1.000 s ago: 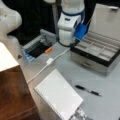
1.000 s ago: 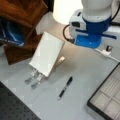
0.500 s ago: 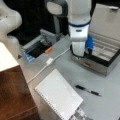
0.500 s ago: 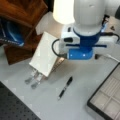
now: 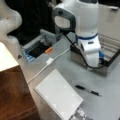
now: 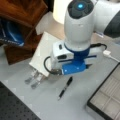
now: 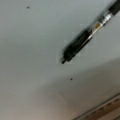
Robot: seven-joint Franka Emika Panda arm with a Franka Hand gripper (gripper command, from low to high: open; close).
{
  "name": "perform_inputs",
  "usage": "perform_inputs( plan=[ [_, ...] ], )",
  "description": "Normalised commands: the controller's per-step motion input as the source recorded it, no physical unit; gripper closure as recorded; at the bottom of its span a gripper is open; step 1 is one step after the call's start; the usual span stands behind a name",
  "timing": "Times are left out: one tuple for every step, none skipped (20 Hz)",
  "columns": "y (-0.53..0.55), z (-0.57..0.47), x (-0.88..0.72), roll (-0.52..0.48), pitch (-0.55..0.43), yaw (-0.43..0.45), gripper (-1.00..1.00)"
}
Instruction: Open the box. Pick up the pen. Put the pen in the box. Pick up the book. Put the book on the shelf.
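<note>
Since the earlier frames the arm has swung from the box (image 5: 105,56) toward the pen (image 5: 88,90), which lies flat on the grey table (image 5: 65,67) at lower right in a front view and at lower centre (image 6: 65,87) in a front view. The gripper itself is visible — its jaws are wide open. The box stands open; its beige compartments (image 6: 110,96) hold nothing visible. The book (image 5: 58,96) lies at lower centre, beside the shelf (image 5: 12,85).

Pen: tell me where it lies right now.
The pen lies flat on the grey table, between the spiral notebook and the open box, in both front views.
</note>
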Motion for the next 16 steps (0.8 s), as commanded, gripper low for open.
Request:
perform_inputs(
  plan=[
    [-0.13, -0.08, 0.34, -0.091, 0.113, 0.282, -1.00],
    [-0.13, -0.10, 0.33, -0.076, 0.137, 0.237, -1.00],
    [-0.13, -0.14, 0.32, -0.066, 0.139, 0.196, -1.00],
    [-0.11, -0.14, 0.31, -0.065, 0.132, 0.170, -1.00],
    [-0.10, -0.15, 0.31, -0.042, 0.118, 0.141, -1.00],
    [-0.08, -0.15, 0.30, -0.046, 0.115, 0.117, -1.00],
    [-0.07, -0.12, 0.29, -0.048, 0.105, 0.109, -1.00],
    [-0.07, -0.12, 0.28, -0.054, 0.121, 0.086, -1.00],
    [-0.06, -0.14, 0.28, -0.056, 0.118, 0.073, -1.00],
    [-0.06, -0.16, 0.30, -0.052, 0.100, 0.069, -1.00],
    [-0.06, -0.16, 0.31, -0.052, 0.091, 0.069, -1.00],
    [-0.08, -0.17, 0.32, -0.049, 0.081, 0.073, -1.00],
    [-0.10, -0.17, 0.33, -0.056, 0.070, 0.076, -1.00],
    [-0.11, -0.16, 0.33, -0.060, 0.067, 0.078, -1.00],
    [-0.13, -0.15, 0.33, -0.070, 0.060, 0.082, -1.00],
    [-0.15, -0.11, 0.31, -0.083, 0.058, 0.089, -1.00]
  ],
)
